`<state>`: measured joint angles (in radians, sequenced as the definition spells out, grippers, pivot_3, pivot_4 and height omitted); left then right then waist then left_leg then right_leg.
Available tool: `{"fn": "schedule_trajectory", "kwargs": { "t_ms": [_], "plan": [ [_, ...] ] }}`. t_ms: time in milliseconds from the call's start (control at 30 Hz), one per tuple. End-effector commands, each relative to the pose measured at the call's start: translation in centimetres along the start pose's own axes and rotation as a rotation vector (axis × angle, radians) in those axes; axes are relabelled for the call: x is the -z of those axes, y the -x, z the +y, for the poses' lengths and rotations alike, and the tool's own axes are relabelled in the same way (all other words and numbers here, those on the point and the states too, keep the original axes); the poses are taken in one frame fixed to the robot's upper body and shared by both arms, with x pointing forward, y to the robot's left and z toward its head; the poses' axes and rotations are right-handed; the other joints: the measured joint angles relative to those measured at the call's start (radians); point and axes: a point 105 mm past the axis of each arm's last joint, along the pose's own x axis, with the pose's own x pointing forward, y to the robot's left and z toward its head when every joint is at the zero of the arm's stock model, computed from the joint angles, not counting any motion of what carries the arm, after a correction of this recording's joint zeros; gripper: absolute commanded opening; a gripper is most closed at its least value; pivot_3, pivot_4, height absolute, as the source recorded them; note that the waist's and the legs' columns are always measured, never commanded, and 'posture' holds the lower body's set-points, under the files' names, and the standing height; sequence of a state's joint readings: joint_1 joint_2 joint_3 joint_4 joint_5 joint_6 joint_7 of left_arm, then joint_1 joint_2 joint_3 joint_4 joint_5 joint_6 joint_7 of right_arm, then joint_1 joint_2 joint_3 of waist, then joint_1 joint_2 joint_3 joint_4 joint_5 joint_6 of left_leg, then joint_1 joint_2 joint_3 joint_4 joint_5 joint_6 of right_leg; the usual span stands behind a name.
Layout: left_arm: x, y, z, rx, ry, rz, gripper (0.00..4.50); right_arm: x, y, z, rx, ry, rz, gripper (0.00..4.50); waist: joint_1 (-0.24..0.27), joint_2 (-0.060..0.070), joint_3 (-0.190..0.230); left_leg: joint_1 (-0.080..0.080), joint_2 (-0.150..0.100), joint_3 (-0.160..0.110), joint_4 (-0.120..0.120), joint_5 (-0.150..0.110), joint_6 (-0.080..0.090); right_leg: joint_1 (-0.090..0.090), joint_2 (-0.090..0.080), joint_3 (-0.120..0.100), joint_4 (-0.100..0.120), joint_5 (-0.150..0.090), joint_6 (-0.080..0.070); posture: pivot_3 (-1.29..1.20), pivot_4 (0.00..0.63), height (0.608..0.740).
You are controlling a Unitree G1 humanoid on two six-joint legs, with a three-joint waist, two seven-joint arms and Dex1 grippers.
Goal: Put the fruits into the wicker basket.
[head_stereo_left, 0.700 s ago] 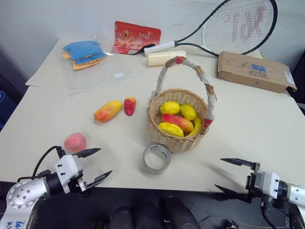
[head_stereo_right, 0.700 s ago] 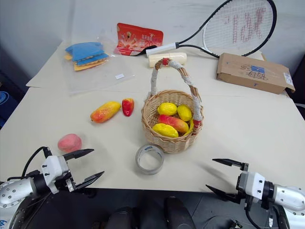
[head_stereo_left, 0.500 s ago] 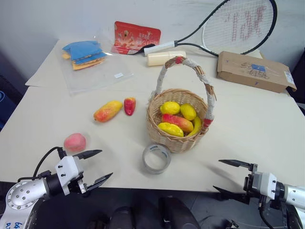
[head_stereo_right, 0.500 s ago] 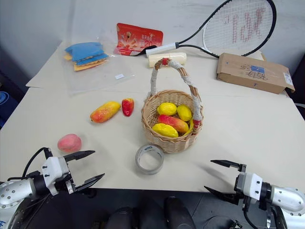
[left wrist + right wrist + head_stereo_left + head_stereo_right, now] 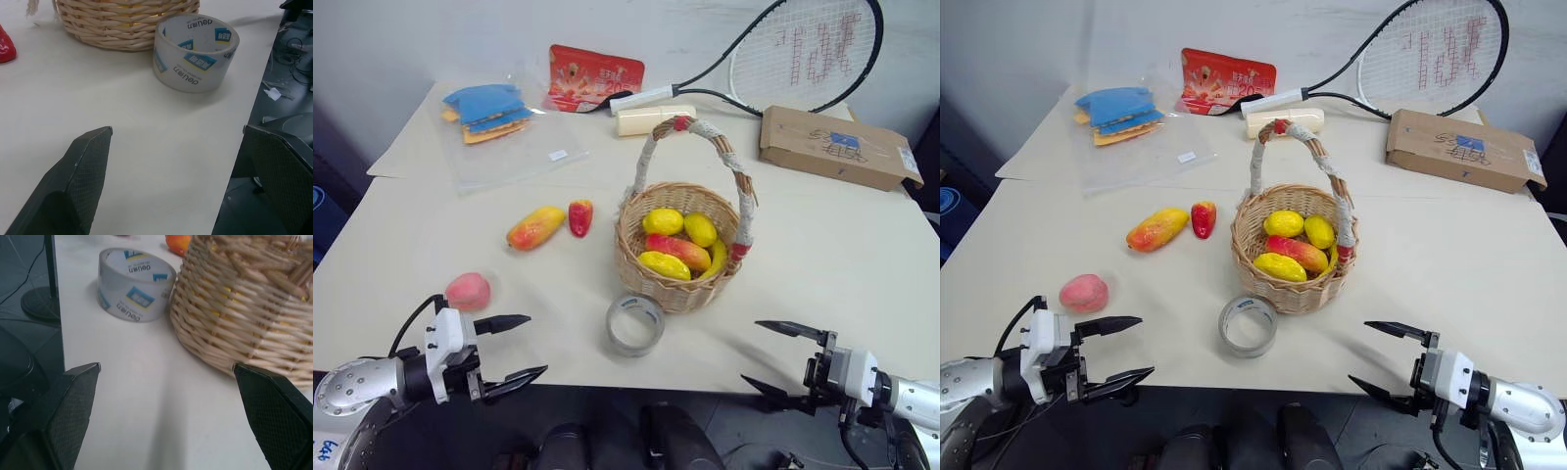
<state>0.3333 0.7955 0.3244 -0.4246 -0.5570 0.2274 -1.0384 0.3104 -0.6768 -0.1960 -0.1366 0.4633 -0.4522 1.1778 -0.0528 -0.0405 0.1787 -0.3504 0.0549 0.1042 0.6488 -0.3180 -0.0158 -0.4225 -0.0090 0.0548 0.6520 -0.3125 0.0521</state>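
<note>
Where the cream table (image 5: 842,245) meets the pale wall, a tennis racket (image 5: 783,54), a cardboard box (image 5: 835,147), a red packet (image 5: 594,75) and a clear bag of blue cloths (image 5: 489,111) lie. The wicker basket (image 5: 680,257) stands mid-table, several yellow and red fruits inside. The mango (image 5: 535,227) and the small red fruit (image 5: 579,217) lie close together beside it; the peach (image 5: 468,291) sits apart, near the left gripper (image 5: 514,347). A tape roll (image 5: 635,325) rests by the basket. Both the left gripper and the right gripper (image 5: 773,358) hover at the near edge, fingers spread, empty.
</note>
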Motion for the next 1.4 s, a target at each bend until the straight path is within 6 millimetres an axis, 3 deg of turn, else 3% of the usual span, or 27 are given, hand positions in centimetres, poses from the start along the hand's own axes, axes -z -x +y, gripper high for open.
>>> {"fn": "schedule_trajectory", "kwargs": {
  "t_ms": [33, 233, 433, 533, 633, 833, 967, 1067, 1100, 1167, 1267, 1400],
  "plan": [
    [-1.4, -0.7, -0.9, 0.105, -0.087, -0.01, 4.5, -1.7, -0.8, 0.4, 0.002, 0.012, -0.09, 4.45, 0.0, 0.0, 0.0, 0.0, 0.0, 0.0, 0.0, 0.0, 0.0, 0.0, 0.0, 0.0, 0.0, 0.0, 0.0, 0.0, 0.15, 0.74],
    [-3.9, -4.0, -2.5, 0.439, -0.312, 0.055, 4.5, -5.6, -1.8, 1.2, 0.009, -0.026, -0.271, 4.45, 0.015, 0.001, -0.001, 0.0, 0.0, 0.0, 0.001, 0.0, 0.0, 0.0, 0.0, 0.0, 0.001, 0.0, 0.0, 0.0, 0.15, 0.74],
    [-4.4, -9.5, -1.5, 0.543, -0.423, 0.092, 4.5, -6.1, -2.4, 1.6, -0.013, -0.041, -0.252, 4.45, 0.025, 0.002, -0.001, 0.0, -0.002, 0.0, 0.003, 0.0, 0.0, 0.002, 0.001, 0.0, 0.001, 0.0, 0.001, 0.0, 0.15, 0.74],
    [-3.4, -10.8, -1.1, 0.585, -0.444, 0.152, 4.5, -6.0, -2.1, 1.4, 0.002, -0.034, -0.227, 4.45, 0.02, 0.002, -0.001, 0.0, -0.002, 0.0, 0.003, 0.0, 0.0, 0.002, 0.002, 0.001, 0.001, 0.001, 0.001, 0.0, 0.15, 0.74],
    [-2.4, -11.3, -1.6, 0.653, -0.465, 0.208, 3.89, -6.0, -1.9, 1.3, 0.02, -0.029, -0.209, 4.5, 0.021, 0.002, -0.001, 0.0, -0.001, 0.0, 0.003, 0.0, 0.0, 0.002, 0.003, 0.001, 0.001, 0.0, 0.001, 0.0, 0.15, 0.74],
    [-2.2, -11.6, -2.0, 0.709, -0.508, 0.239, 2.13, -6.8, -2.3, 1.1, 0.014, -0.039, -0.218, 4.5, 0.022, 0.003, -0.002, 0.0, -0.001, 0.0, 0.004, 0.0, 0.0, 0.002, 0.002, 0.002, 0.002, 0.0, 0.001, 0.0, 0.15, 0.74],
    [-2.4, -10.8, -2.3, 0.736, -0.504, 0.235, 0.91, -7.6, -3.2, 1.2, -0.021, -0.057, -0.247, 4.5, 0.023, 0.003, -0.002, 0.0, -0.001, 0.0, 0.005, 0.0, 0.0, 0.002, 0.003, 0.002, 0.003, 0.0, 0.001, 0.0, 0.15, 0.74],
    [-5.0, -9.0, -2.8, 0.726, -0.486, 0.103, 0.24, -8.2, -4.4, 1.1, -0.08, -0.076, -0.294, 4.5, 0.017, 0.002, -0.002, 0.0, 0.0, 0.0, 0.006, 0.0, 0.0, 0.002, 0.003, 0.001, 0.003, 0.0, 0.001, 0.0, 0.15, 0.74],
    [-6.4, -8.5, -2.3, 0.652, -0.48, 0.04, 0.05, -8.4, -4.8, 0.9, -0.1, -0.081, -0.314, 4.5, 0.014, 0.002, -0.002, 0.0, 0.0, 0.0, 0.006, 0.0, 0.0, 0.002, 0.003, 0.001, 0.004, 0.0, 0.001, 0.0, 0.15, 0.74],
    [-7.9, -7.7, -1.7, 0.556, -0.455, -0.011, 0.01, -8.7, -5.2, 0.7, -0.119, -0.085, -0.335, 4.5, 0.017, 0.003, -0.002, 0.0, 0.001, -0.001, 0.006, 0.0, 0.0, 0.001, 0.003, 0.001, 0.004, 0.0, 0.001, 0.0, 0.15, 0.74],
    [-10.0, -4.1, -0.1, 0.341, -0.251, -0.085, 0.01, -9.6, -6.2, 0.2, -0.153, -0.08, -0.391, 4.5, 0.012, 0.002, -0.001, -0.002, 0.002, -0.002, 0.008, 0.0, 0.0, 0.0, 0.003, 0.0, 0.005, 0.0, 0.001, 0.0, 0.15, 0.74],
    [-9.5, 3.0, 4.2, -0.085, -0.083, -0.085, 0.01, -10.2, -7.1, 0.4, -0.199, -0.092, -0.47, 4.5, 0.004, 0.002, -0.001, -0.001, 0.003, -0.002, 0.007, 0.0, -0.001, -0.001, 0.002, -0.001, 0.006, -0.001, 0.0, 0.0, 0.15, 0.74]
  ]
}}
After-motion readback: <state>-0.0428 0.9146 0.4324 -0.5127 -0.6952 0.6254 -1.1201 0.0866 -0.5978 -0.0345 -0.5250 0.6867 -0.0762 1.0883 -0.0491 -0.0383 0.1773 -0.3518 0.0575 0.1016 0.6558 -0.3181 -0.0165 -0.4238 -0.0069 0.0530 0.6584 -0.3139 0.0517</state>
